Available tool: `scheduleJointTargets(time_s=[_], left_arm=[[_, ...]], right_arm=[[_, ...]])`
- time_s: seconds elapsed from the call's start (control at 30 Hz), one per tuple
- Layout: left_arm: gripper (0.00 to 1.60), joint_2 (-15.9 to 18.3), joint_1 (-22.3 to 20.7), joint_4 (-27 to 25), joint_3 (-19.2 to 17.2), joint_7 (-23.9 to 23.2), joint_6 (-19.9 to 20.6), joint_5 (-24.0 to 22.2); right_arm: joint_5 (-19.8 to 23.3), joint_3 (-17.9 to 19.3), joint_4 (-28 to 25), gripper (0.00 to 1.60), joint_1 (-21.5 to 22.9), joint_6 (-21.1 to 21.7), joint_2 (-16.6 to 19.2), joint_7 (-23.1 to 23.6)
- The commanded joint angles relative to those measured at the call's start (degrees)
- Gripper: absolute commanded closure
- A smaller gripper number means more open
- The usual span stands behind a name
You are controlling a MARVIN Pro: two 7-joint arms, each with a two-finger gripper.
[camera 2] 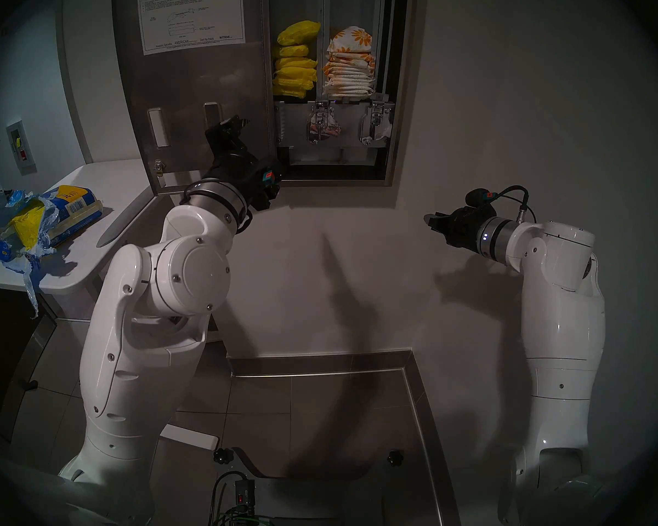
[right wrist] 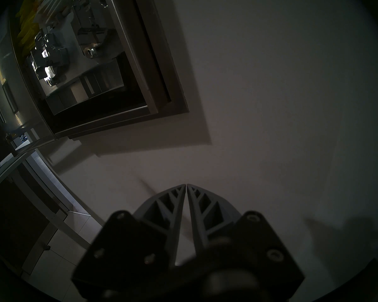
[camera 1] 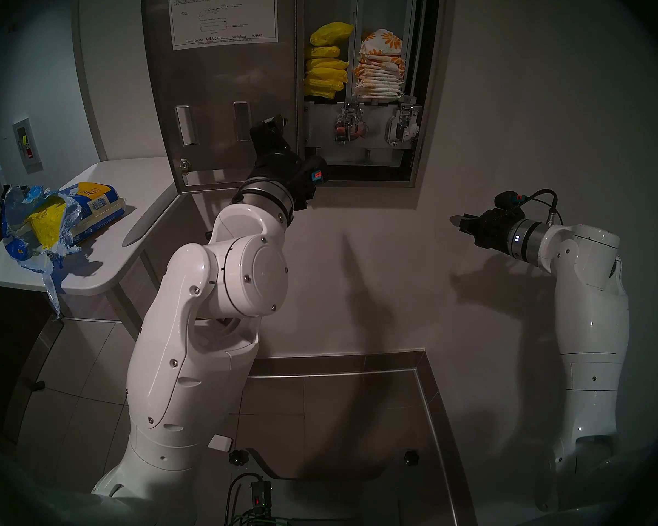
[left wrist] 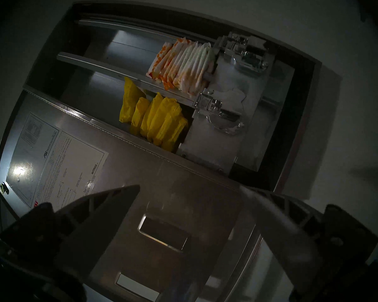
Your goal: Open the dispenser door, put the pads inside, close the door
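Observation:
The dispenser door (camera 1: 225, 77) (camera 2: 190, 81) stands swung open to the left, its steel back and white instruction sheet facing me. Several yellow pads (camera 1: 325, 64) (camera 2: 295, 66) (left wrist: 157, 120) are stacked in the cabinet's left column. My left gripper (camera 1: 278, 121) (camera 2: 240, 121) (left wrist: 190, 187) is open and empty, close to the door's inner face near the hinge side and below the pads. My right gripper (camera 1: 454, 221) (camera 2: 428, 218) (right wrist: 186, 184) is shut on nothing, hanging by the bare wall to the lower right of the cabinet.
White packets with orange flowers (camera 1: 380, 69) fill the right column above chrome lever mechanisms (camera 1: 348, 126). A torn blue-and-yellow pack (camera 1: 54, 217) with yellow packets lies on the white table (camera 1: 103, 263) at the left. A steel kerb (camera 1: 426, 381) runs along the floor.

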Motion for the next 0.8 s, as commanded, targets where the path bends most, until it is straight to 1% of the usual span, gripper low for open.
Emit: scheduleJointTargets(time_s=[0.0,0.07,0.13,0.2,0.23,0.27,0.3,0.33,0.37,0.53,0.63,0.67,0.77], left_arm=[[0.00,-1.6,1.4,-1.1,-2.3,6.6,-6.4,-3.9],[0.00,-2.3,2.0,-1.1,-2.9,9.1,-8.2,-6.5],[0.00,-2.4,2.2,-1.3,-3.3,9.2,-8.9,-7.0],[0.00,-2.1,2.9,-1.8,-4.3,11.7,-10.6,-9.5],[0.00,-2.2,3.1,-2.3,-5.1,11.9,-11.0,-10.3],[0.00,-2.3,3.5,-2.8,-6.9,12.6,-11.6,-12.1],[0.00,-2.2,3.7,-2.9,-7.9,13.0,-12.1,-12.9],[0.00,-2.2,3.7,-2.9,-7.9,13.0,-12.1,-12.9],[0.00,-2.2,3.6,-3.2,-8.9,13.1,-12.0,-13.4],[0.00,-1.9,3.4,-3.1,-14.9,13.6,-12.4,-16.6],[0.00,-2.3,2.8,-2.7,-18.5,13.5,-11.7,-18.7],[0.00,-2.1,2.4,-2.6,-19.1,13.8,-10.7,-19.1],[0.00,-2.8,1.6,-2.9,-22.8,12.7,-10.7,-22.0]], right_arm=[[0.1,0.1,-1.7,1.08,1.6,-0.1,0.3,-0.1],[0.1,0.1,-1.7,1.08,1.6,-0.1,0.3,-0.1],[0.1,0.1,-1.7,1.08,1.6,-0.1,0.3,-0.1],[0.1,0.1,-1.7,1.08,1.6,-0.1,0.3,-0.1],[0.1,0.1,-1.7,1.08,1.6,-0.1,0.3,-0.1],[0.1,0.1,-1.7,1.08,1.6,-0.1,0.3,-0.1],[0.1,0.1,-1.7,1.08,1.6,-0.1,0.3,-0.1],[0.1,0.1,-1.7,1.08,1.6,-0.1,0.3,-0.1],[0.1,0.1,-1.7,1.08,1.6,-0.1,0.3,-0.1],[0.1,0.1,-1.7,1.08,1.6,-0.1,0.3,-0.1],[0.1,0.1,-1.7,1.08,1.6,-0.1,0.3,-0.1],[0.1,0.1,-1.7,1.08,1.6,-0.1,0.3,-0.1],[0.1,0.1,-1.7,1.08,1.6,-0.1,0.3,-0.1]])
